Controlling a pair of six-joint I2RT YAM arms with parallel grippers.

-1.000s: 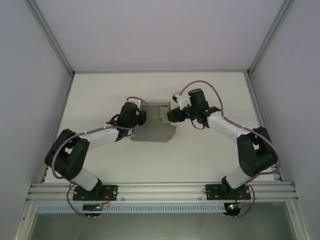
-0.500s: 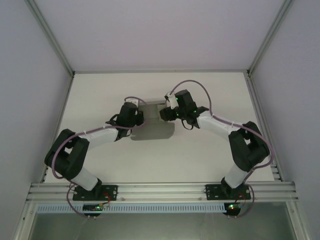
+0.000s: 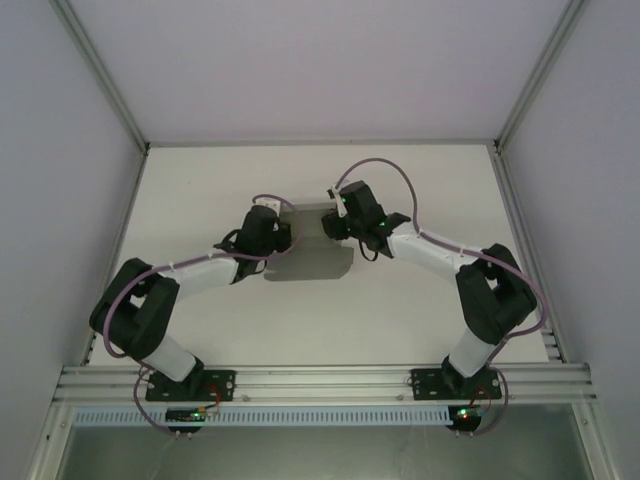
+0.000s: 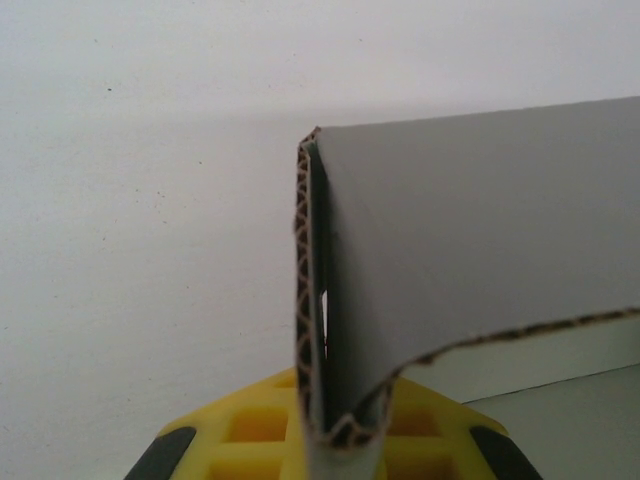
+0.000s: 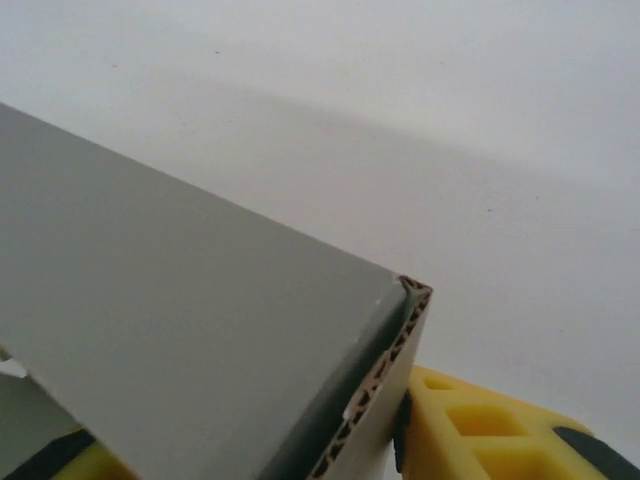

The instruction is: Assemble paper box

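a plain grey thin cardboard box [image 3: 310, 258], partly folded, is seen near the middle of the white worktop [image 3: 430, 300], between the two arms. its far edge is raised as a wall and its near panel lies flat. the left hand [image 3: 284, 236] is set at the box's left end and is clamped on a doubled-over flap. in the left wrist view the fluted brown edge [image 4: 305, 300] is pinched upright between the yellow-padded fingers [image 4: 250, 428]. the right hand [image 3: 332, 222] is placed at the far wall, right of centre. in the right wrist view a folded corner [image 5: 400, 330] of that wall is seen just beside a yellow finger [image 5: 480, 432], but whether it is gripped cannot be told.

bare worktop lies open on every side of the box, widest toward the near aluminium rail [image 3: 320, 378] and to either side. the white enclosure walls [image 3: 60, 220] stand well apart from the box. purple cables [image 3: 385, 168] are looped above the right arm, over the far wall's right end.
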